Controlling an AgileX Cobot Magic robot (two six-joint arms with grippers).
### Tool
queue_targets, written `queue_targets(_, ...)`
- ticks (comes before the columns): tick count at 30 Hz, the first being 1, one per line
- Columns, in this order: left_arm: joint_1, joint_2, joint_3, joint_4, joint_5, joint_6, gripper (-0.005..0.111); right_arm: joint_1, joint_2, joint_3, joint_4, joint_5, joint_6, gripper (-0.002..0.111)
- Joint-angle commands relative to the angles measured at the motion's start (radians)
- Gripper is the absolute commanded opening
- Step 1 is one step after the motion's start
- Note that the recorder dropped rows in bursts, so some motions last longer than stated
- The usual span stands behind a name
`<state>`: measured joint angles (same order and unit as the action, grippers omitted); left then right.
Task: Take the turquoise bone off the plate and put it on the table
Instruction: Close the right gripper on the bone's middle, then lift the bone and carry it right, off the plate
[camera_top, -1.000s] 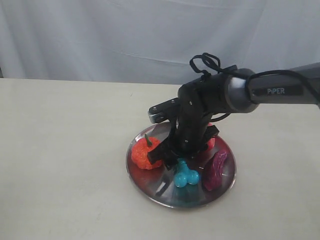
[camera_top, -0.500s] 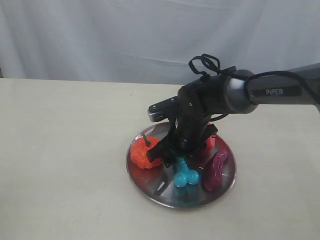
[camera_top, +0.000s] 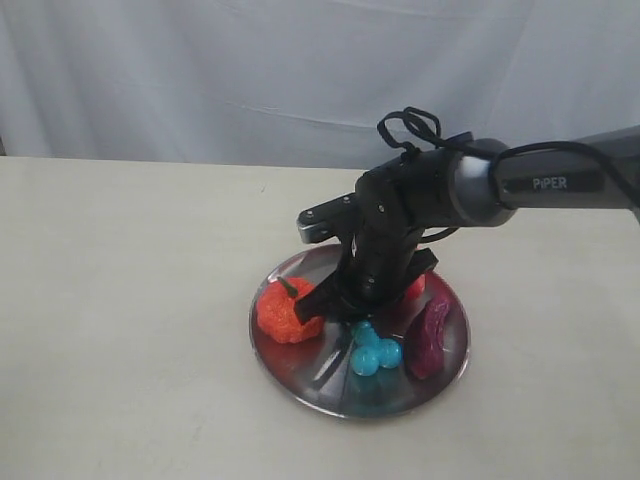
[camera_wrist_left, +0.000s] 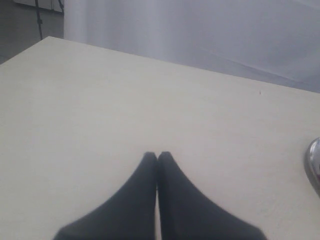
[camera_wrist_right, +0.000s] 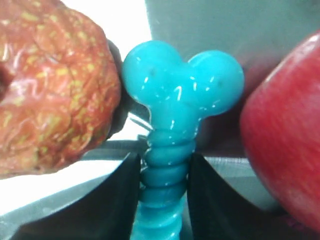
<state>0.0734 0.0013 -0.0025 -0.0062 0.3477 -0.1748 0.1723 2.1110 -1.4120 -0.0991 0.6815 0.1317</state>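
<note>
The turquoise bone (camera_top: 372, 352) is over the silver plate (camera_top: 300, 383), one knobby end pointing toward the front rim. My right gripper (camera_top: 356, 322) reaches down from the right and is shut on its ribbed shaft. In the right wrist view both black fingers press the shaft of the bone (camera_wrist_right: 180, 95) at my right gripper (camera_wrist_right: 163, 160). I cannot tell whether the bone still touches the plate (camera_wrist_right: 225, 30). My left gripper (camera_wrist_left: 157, 155) is shut on nothing above the beige table (camera_wrist_left: 100, 100). It does not appear in the exterior view.
An orange bumpy toy (camera_top: 283, 310) lies close on one side of the bone, and a red toy (camera_top: 415, 288) sits behind the gripper. A dark purple oblong toy (camera_top: 430, 335) lies on the plate's right. The plate's rim (camera_wrist_left: 315, 160) edges the left wrist view. The table (camera_top: 120, 300) surrounds the plate.
The right gripper has closed on the bone. The orange toy and the plate have shifted a little to the left.
</note>
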Motion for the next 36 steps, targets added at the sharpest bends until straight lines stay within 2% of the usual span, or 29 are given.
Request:
queue_targets(1,0.004,-0.001,0.003,0.006,-0.005,-0.002,0.000,0.002,-0.050,-0.006,-0.004,0.011,0.014,0.000)
queue_targets(11,0.004,-0.001,0.003,0.006,-0.005,-0.002,0.000,0.002,-0.305,-0.006,0.004,0.065,0.026,0.000)
queue_targets(17,0.004,-0.001,0.003,0.006,-0.005,-0.002,0.000,-0.033,-0.467,-0.006,-0.007,0.102,0.067,0.000)
queue_targets(24,0.004,-0.001,0.003,0.006,-0.005,-0.002,0.000,-0.186,-0.588,-0.006,-0.013,0.232,0.070,0.000)
queue_targets(28,0.004,-0.001,0.003,0.006,-0.005,-0.002,0.000,-0.339,-0.592,-0.002,-0.071,0.362,0.058,0.000)
queue_targets(31,0.004,-0.001,0.003,0.006,-0.005,-0.002,0.000,-0.425,-0.592,0.073,-0.071,0.310,0.055,0.000)
queue_targets(36,0.004,-0.001,0.003,0.006,-0.005,-0.002,0.000,-0.448,-0.592,0.261,-0.083,0.091,0.033,0.000)
